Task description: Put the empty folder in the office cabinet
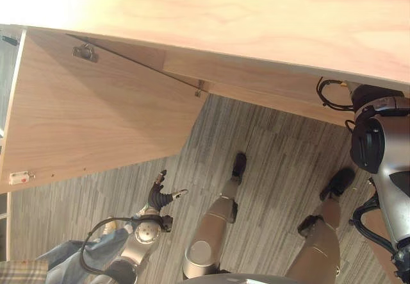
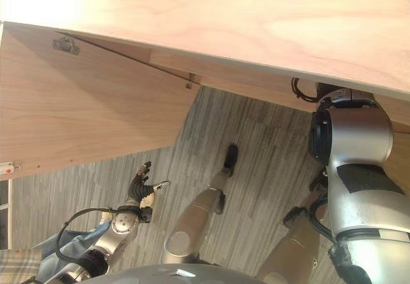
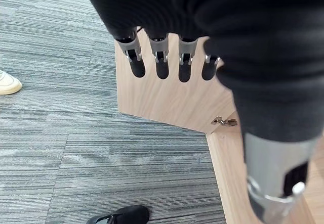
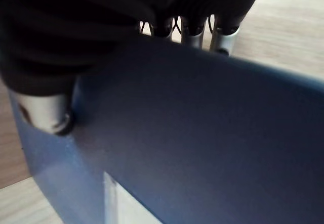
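A blue folder (image 4: pixel 202 143) stands in my right hand (image 4: pixel 45 107), the thumb pressed on its near face and the fingers (image 4: pixel 192 34) curled over its top edge. Light wood shows just behind it. In the eye views my right arm (image 1: pixel 378 143) reaches in under the cabinet's wooden top (image 1: pixel 256 15), which hides the hand and the folder. The cabinet door (image 1: pixel 96 117) stands swung open on the left. My left hand (image 1: pixel 160 197) hangs low over the carpet below the door, its fingers (image 3: pixel 162 64) straight and holding nothing.
Grey striped carpet (image 1: pixel 269 162) lies in front of the cabinet. A person in jeans and a plaid garment (image 1: pixel 64 258) is at the lower left, and a white shoe (image 3: pixel 7 82) rests on the carpet. Metal hinges (image 1: pixel 84 53) sit on the door's inner face.
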Tool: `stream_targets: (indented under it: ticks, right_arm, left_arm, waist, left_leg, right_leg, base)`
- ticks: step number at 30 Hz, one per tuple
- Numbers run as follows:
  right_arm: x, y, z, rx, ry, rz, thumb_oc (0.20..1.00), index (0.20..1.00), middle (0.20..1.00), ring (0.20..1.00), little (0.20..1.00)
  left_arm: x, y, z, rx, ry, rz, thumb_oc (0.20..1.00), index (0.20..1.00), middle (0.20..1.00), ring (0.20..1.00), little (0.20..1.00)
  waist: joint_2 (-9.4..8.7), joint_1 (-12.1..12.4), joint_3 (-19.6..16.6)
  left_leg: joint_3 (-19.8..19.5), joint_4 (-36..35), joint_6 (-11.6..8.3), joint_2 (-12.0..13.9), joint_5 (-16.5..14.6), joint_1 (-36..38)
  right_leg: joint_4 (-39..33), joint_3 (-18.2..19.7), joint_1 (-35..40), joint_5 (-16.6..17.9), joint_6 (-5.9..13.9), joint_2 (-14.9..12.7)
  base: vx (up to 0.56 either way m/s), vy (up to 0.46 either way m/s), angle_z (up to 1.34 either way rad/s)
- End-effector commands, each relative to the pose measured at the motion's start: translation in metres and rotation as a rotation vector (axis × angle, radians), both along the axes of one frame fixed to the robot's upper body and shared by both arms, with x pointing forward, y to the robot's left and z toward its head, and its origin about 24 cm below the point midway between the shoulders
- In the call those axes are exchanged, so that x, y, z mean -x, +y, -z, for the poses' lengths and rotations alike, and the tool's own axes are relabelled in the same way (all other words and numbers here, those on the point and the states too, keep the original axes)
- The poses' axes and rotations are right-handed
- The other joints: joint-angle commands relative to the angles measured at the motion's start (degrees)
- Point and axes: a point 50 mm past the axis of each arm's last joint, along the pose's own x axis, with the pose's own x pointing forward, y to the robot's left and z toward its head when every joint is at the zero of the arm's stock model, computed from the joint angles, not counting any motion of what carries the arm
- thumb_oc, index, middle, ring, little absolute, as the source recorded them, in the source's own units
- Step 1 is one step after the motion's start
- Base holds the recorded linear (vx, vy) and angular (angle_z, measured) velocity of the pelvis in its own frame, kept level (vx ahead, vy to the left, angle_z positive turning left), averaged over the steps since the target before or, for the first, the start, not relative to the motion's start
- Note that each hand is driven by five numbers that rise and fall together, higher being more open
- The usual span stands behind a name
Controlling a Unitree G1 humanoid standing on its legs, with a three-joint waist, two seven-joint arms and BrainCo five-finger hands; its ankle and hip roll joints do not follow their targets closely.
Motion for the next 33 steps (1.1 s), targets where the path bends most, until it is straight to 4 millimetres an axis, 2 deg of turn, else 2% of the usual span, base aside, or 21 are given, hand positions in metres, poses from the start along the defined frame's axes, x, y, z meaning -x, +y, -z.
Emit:
stream_targets:
  ticks: [1,16,24,33]
  right_arm:
    - [0.016,-0.029,-0.04,0.162,-0.057,0.083,1.0,1.0,1.0,1.0,1.0]
    - [0.013,-0.029,-0.011,0.07,0.116,0.101,1.0,1.0,1.0,1.0,1.0]
    - [0.007,-0.018,0.009,0.069,0.212,0.058,1.0,1.0,1.0,1.0,1.0]
    - [0.001,-0.001,0.018,0.035,0.208,0.021,1.0,1.0,1.0,1.0,1.0]
  left_arm:
    - [-0.005,0.03,-0.006,-0.094,-0.015,-0.04,1.0,1.0,1.0,1.0,1.0]
    - [-0.003,0.04,0.001,-0.143,0.026,-0.065,1.0,1.0,1.0,1.0,1.0]
    - [-0.004,0.048,0.006,-0.169,0.06,-0.102,1.0,1.0,1.0,1.0,1.0]
    - [-0.006,0.051,0.011,-0.184,0.089,-0.144,1.0,1.0,1.0,1.0,1.0]
  waist:
    - [-0.78,1.8,-1.7]
    - [-3.07,0.6,-2.6]
    - [-4.74,-0.5,-2.7]
    - [-5.88,-1.5,-2.7]
  left_leg:
    - [2.7,4.9,-3.58,7.0,-12.6,8.5]
    - [2.8,5.5,-3.48,6.8,-14.0,10.4]
    - [3.0,5.8,-3.25,6.3,-15.1,11.3]
    - [3.3,6.0,-3.18,6.3,-15.7,11.8]
  right_leg:
    - [-1.0,4.7,-1.8,-1.8,5.28,-0.3]
    - [-1.1,4.6,0.6,-2.0,5.29,-0.4]
    - [-1.2,4.8,1.6,-1.7,5.43,-0.7]
    - [-1.2,5.2,1.7,-1.6,5.34,-0.7]
  base:
    - [-0.01,0.007,-0.03]
    - [0.01,0.008,-0.04]
    - [0.0,0.001,-0.01]
    - [0.0,0.001,0.0]
